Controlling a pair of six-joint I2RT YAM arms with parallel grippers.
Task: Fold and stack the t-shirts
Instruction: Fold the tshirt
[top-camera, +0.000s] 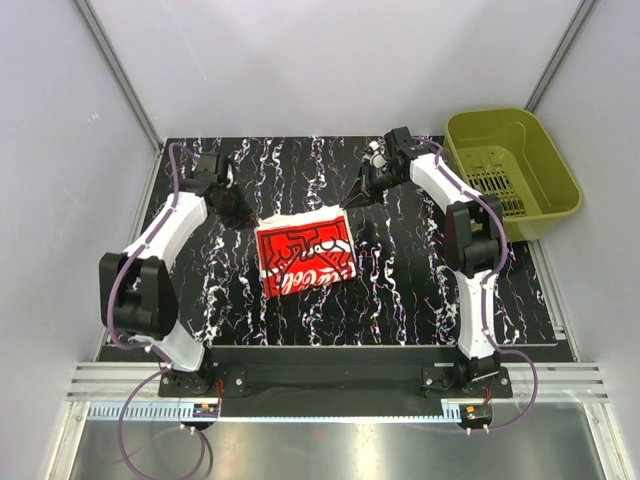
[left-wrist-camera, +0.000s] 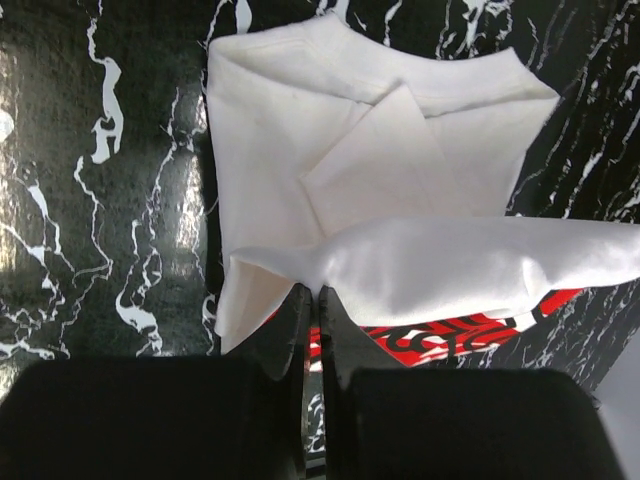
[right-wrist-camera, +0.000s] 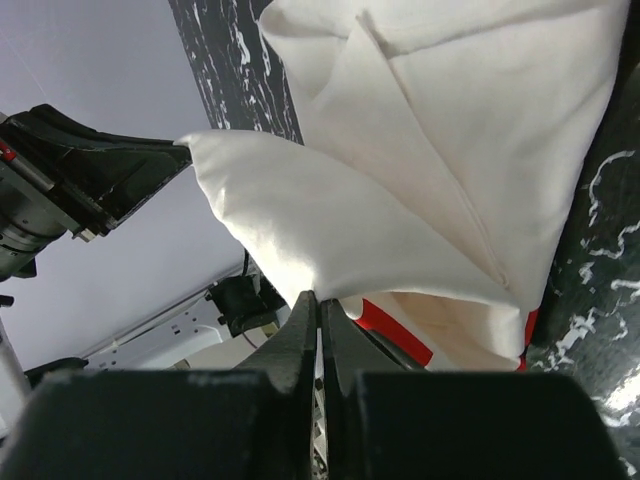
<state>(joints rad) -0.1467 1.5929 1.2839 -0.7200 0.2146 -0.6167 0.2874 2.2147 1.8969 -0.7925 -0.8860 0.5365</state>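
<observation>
One t-shirt (top-camera: 305, 258) lies partly folded at the table's middle, its red graphic with white marks facing up in the top view. My left gripper (top-camera: 247, 216) is at its far left corner and my right gripper (top-camera: 347, 205) at its far right corner. In the left wrist view the gripper (left-wrist-camera: 318, 296) is shut on a raised off-white fold of the t-shirt (left-wrist-camera: 400, 170), with red print showing beneath. The right gripper (right-wrist-camera: 321, 298) is likewise shut on the lifted edge of the t-shirt (right-wrist-camera: 450, 150). The cloth stretches between both grippers.
An olive-green plastic basket (top-camera: 512, 172) stands at the back right, on the black marbled table (top-camera: 420, 290). Grey walls close in the back and sides. A metal rail (top-camera: 330, 380) runs along the near edge by the arm bases.
</observation>
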